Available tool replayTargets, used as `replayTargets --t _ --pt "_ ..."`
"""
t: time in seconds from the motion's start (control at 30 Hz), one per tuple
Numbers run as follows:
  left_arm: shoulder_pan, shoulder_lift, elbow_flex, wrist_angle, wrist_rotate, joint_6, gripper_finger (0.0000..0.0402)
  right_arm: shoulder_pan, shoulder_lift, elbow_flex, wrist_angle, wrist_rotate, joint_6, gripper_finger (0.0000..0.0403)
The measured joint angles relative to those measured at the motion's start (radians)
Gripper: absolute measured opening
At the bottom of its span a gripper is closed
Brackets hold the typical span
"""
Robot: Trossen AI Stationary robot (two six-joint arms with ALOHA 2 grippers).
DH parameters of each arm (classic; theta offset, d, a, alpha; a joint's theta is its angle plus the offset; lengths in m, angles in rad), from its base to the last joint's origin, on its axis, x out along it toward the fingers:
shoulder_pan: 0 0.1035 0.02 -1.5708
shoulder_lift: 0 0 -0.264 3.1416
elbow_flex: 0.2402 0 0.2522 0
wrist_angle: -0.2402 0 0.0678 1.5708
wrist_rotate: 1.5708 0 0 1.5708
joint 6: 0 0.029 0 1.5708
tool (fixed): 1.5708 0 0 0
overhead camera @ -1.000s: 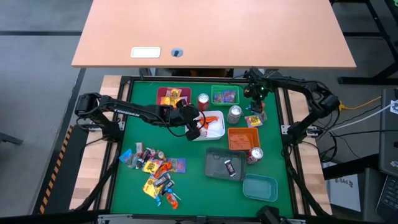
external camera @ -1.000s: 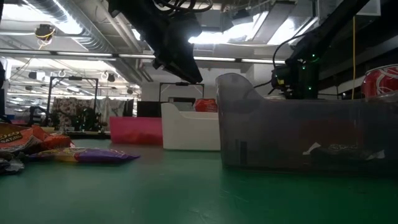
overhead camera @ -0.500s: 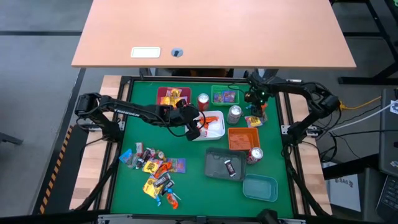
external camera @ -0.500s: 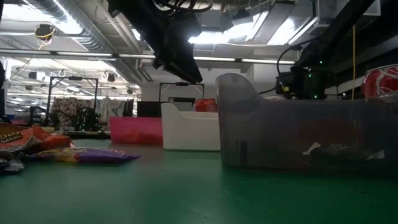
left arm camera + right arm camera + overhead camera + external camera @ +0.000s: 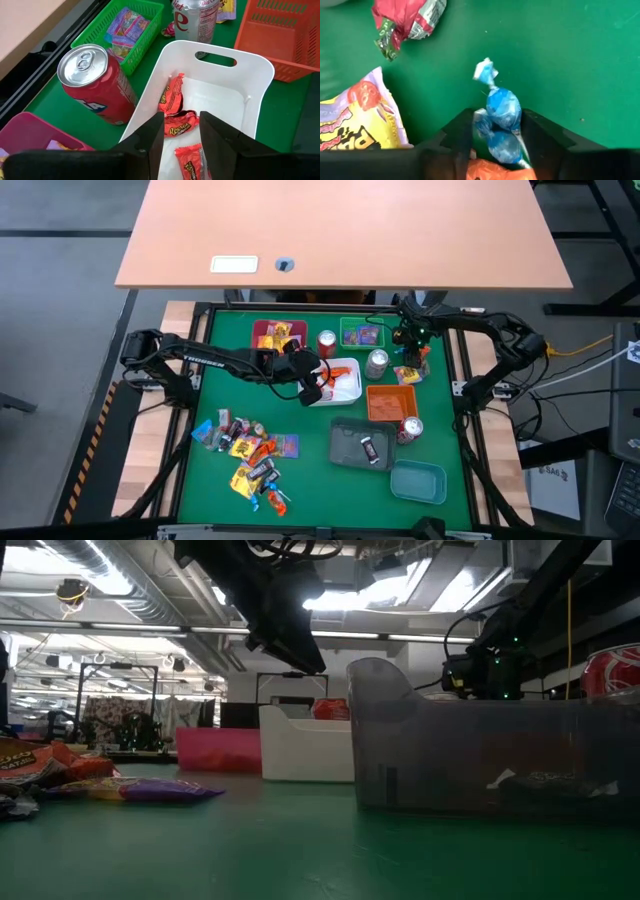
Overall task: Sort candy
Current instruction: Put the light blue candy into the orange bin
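Blue twist-wrapped candies [image 5: 501,120], two of them lying close together, now sit between the fingers of the right hand [image 5: 495,132]. The fingers have drawn in from wide open a second ago to about the width of the sweets; the wrist view shows them flanking the wrappers on the green tabletop [image 5: 570,60], but contact is hard to confirm, so I judge the grasp as closing, not yet secured. Beside this hand lie a yellow-and-lilac candy packet [image 5: 357,117] and a red-and-silver wrapped sweet [image 5: 405,17], both untouched.

Compared with the earlier high view, the right hand [image 5: 411,352] has dropped from near the green tray [image 5: 361,333] onto the small candy cluster [image 5: 408,373] just beyond the silver soda can [image 5: 377,363]. If the grip holds, one blue piece, possibly both, could go to a tray.

Left hand [image 5: 180,132]: unchanged over the second, hovering over the white tray [image 5: 250,80], fingers partly apart, nothing between them that I can see. Orange peanut-butter-cup packets [image 5: 177,127] lie in the tray directly below it; red soda can [image 5: 97,85] stands just beside. Main unsorted candy pile [image 5: 250,455] rests well apart from both hands.
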Motion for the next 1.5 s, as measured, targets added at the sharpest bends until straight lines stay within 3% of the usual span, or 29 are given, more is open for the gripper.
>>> replayTargets --t 0.2,0.43,1.17,1.5 --pt "0.0 0.0 0.0 0.0 0.0 0.0 0.0114 0.0 0.0 0.001 0.005 0.0 0.0 0.0097" --pt "0.0 0.0 0.0 0.0 0.0 0.0 0.0114 0.0 0.0 0.001 0.009 -0.004 0.0 0.0058" --pt "0.0 0.0 0.0 0.0 0.0 -0.002 0.0114 -0.001 -0.014 0.032 0.059 -0.033 0.126 0.0053" --pt "0.0 0.0 0.0 0.0 0.0 -0.002 0.0114 -0.001 -0.173 0.034 -0.036 0.016 0.19 0.0053"
